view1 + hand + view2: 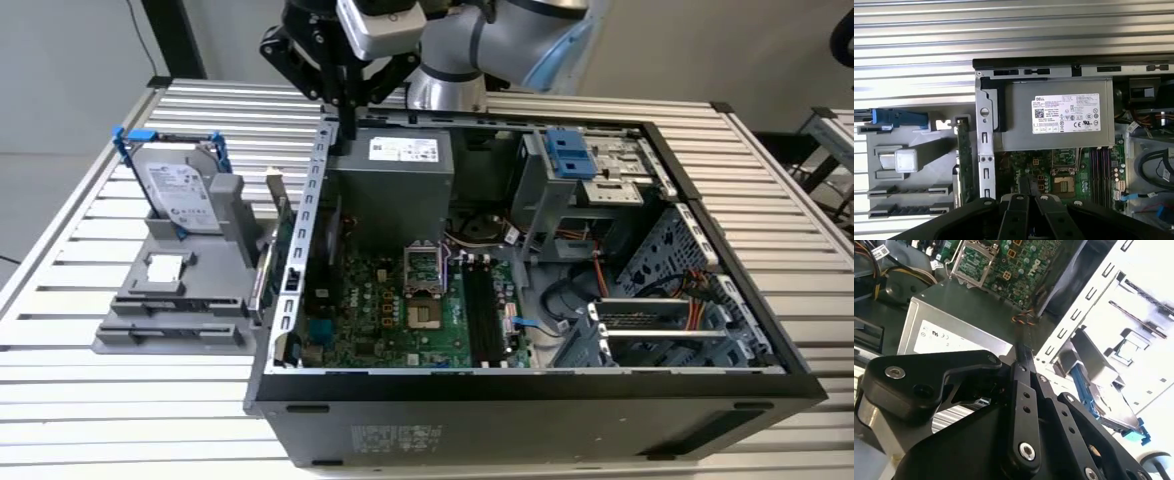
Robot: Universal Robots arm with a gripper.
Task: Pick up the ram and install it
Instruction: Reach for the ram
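Note:
The ram [264,275] is a thin green stick standing on edge in a grey holder [174,300], just outside the open computer case's wall on the exterior view's left. In the first wrist view the ram [964,160] runs alongside that silver wall. My gripper [350,125] hangs over the case's back corner, above the wall and the power supply [400,170]. It is apart from the ram and higher than it. Its black fingers [1024,186] lie pressed together, shut on nothing, and the fingertips [1023,354] also meet in the second wrist view.
The open case [534,385] lies on a slatted metal table [80,400]. Inside are the green motherboard [400,300] with long black slots [483,315], cables and drive cages [667,330]. A silver hard drive in a blue frame [180,190] stands upright on the grey holder.

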